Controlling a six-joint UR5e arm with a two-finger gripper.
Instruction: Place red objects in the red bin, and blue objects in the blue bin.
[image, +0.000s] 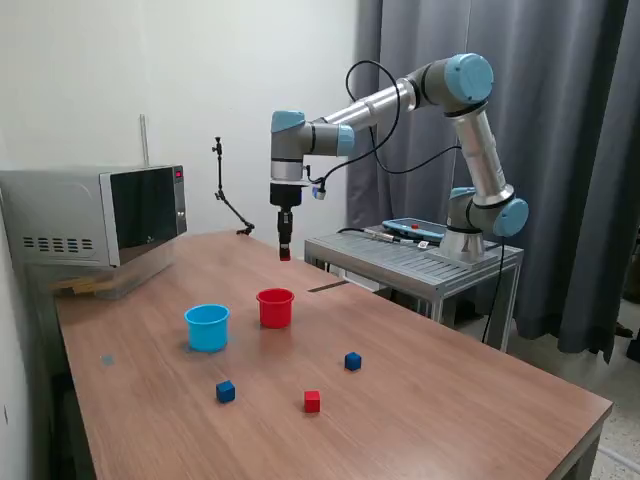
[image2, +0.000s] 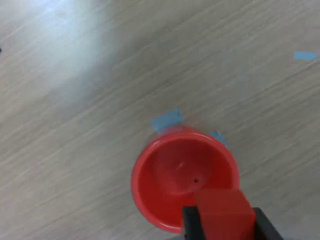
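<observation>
At the far left of the exterior view we see a microwave (image: 95, 218) on the back corner of the wooden table (image: 450, 400). Moving right, the light blue cup (image: 207, 327) stands upright left of centre, with a dark blue cube (image: 225, 391) in front of it toward the lower edge. Next comes the red cup (image: 275, 307), just beside the blue one but apart from it. High above it, in the upper middle of the frame, we see the gripper (image: 285, 253) pointing straight down, its fingers clamped on a red cube (image2: 223, 212); the wrist view shows that cube pinched between the dark fingers, directly over the red cup's open mouth. Further right, a second red cube (image: 312, 401) lies lower centre, and another dark blue cube (image: 352, 361) sits just right of it.
</observation>
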